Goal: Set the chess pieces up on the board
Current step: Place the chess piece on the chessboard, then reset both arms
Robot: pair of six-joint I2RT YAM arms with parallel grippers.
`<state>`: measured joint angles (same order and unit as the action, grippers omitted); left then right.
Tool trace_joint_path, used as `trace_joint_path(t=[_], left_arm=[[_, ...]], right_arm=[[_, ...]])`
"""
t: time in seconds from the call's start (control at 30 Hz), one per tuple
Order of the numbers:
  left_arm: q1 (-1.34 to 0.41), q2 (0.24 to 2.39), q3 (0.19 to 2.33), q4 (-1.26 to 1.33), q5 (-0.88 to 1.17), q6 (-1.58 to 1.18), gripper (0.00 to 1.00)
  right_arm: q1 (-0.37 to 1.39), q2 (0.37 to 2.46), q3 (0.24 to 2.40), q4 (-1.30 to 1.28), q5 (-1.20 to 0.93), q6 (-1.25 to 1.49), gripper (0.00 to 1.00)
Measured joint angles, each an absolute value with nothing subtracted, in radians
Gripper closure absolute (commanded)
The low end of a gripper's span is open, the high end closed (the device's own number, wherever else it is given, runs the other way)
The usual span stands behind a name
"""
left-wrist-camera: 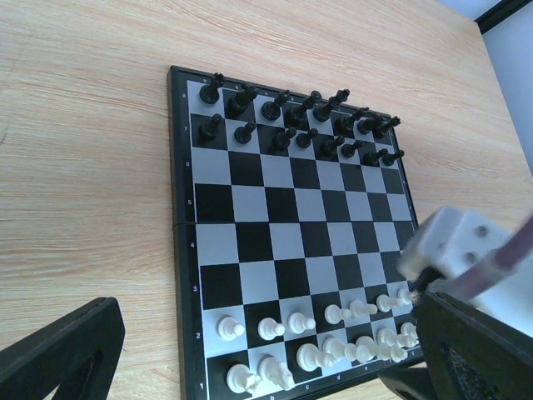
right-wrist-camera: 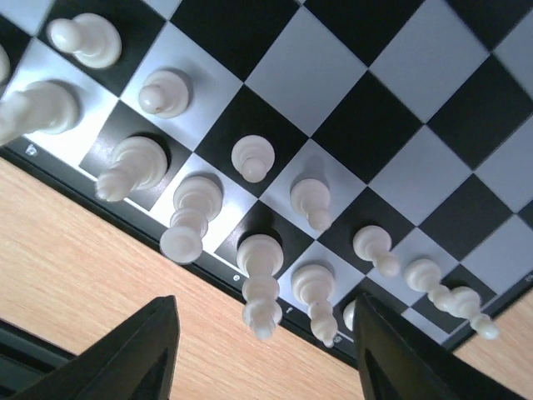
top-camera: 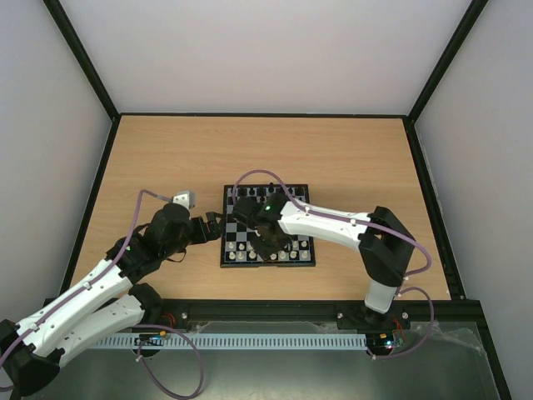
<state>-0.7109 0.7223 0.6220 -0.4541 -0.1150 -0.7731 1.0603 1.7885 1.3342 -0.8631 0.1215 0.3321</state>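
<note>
Top external view gives me the board (top-camera: 237, 236) lying flat near the middle of the wooden table (top-camera: 166, 158), a little toward the near edge, with both arms reaching in over it. From the left wrist camera I see most of the board (left-wrist-camera: 291, 217). The black chess pieces (left-wrist-camera: 287, 108) fill its two far rows, the white chess pieces (left-wrist-camera: 300, 321) stand in its two near rows, and the four rows between them are bare checks. The right end of the white rows is hidden behind the right arm, so I cannot tell whether every square there is filled. The right wrist camera looks closely along those white pieces (right-wrist-camera: 252, 157), which stand upright on their squares of the board (right-wrist-camera: 400, 92), with the black border and then table wood below them. The right gripper (right-wrist-camera: 265, 310) hangs over that near edge. Its jaws are parted to a middling gap and a tall white piece in the edge row stands between them, but neither of its fingers (right-wrist-camera: 141, 358) touches it, so it holds nothing. From above, this right gripper (top-camera: 265, 242) sits over the near half of the board, with its arm stretching in from the right base. The left gripper (top-camera: 212, 227) hovers just beside the board's left edge. Its jaws are spread wide, the two dark fingers (left-wrist-camera: 58, 354) sit at the lower corners of its own view, and nothing is held in the left gripper (left-wrist-camera: 266, 350). A purple cable (top-camera: 250, 176) loops above the board's far edge.
</note>
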Motion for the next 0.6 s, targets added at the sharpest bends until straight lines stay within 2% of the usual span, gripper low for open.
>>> trace_joint_path(t=[0.07,0.6], left_arm=[[-0.707,0.724,0.622,-0.454,-0.114,-0.773,0.01],[-0.706,0.824,0.717,-0.476,-0.165,-0.739,0.01]], right_arm=[[1.06,1.759,1.334,-0.86,0.126,0.343,0.02],[1.057,1.416,1.245,-0.771,0.205,0.402,0.01]])
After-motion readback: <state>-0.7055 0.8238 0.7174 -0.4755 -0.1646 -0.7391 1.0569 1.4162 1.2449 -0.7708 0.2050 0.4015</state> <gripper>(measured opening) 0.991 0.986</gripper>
